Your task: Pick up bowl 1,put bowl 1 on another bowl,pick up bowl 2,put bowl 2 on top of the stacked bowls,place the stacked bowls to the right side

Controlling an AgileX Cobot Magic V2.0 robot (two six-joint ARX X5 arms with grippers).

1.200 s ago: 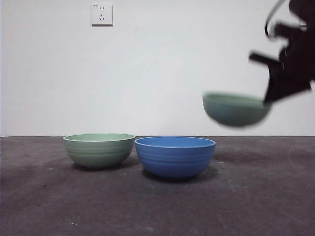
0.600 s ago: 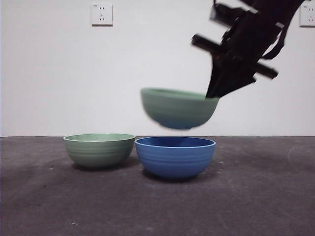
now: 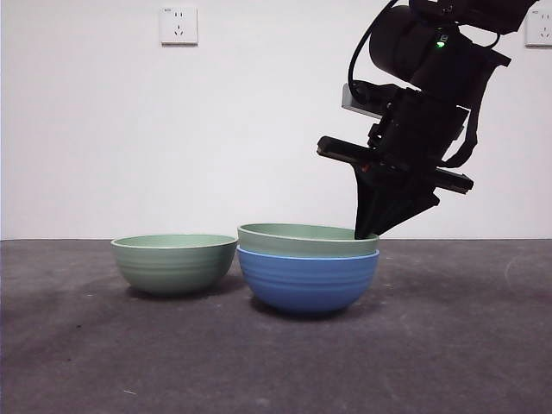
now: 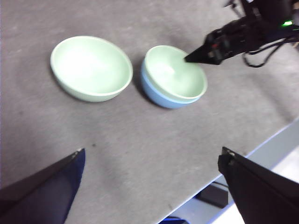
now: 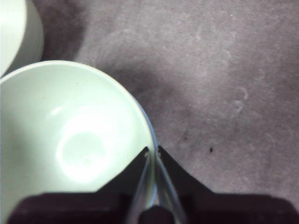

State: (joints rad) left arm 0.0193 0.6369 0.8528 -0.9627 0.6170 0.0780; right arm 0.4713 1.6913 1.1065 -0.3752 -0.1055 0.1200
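Observation:
A pale green bowl (image 3: 306, 239) sits nested inside the blue ribbed bowl (image 3: 306, 281) at the table's middle. My right gripper (image 3: 366, 233) comes down from the upper right and is shut on this green bowl's right rim. The right wrist view shows its jaws (image 5: 153, 150) pinching the rim of the green bowl (image 5: 74, 140), with a sliver of the blue bowl (image 5: 149, 124) outside. A second pale green bowl (image 3: 172, 263) stands just left of the stack, apart from it. My left gripper (image 4: 149, 186) hangs open high above the table, holding nothing.
A dark grey mat (image 3: 276, 362) covers the table. The table's edge (image 4: 261, 144) shows in the left wrist view. A wall socket (image 3: 178, 25) sits on the white wall behind. Bare mat lies to the right of the stack.
My right gripper carried the green bowl in from the right, moved it left over the blue bowl and lowered it until it nests inside.

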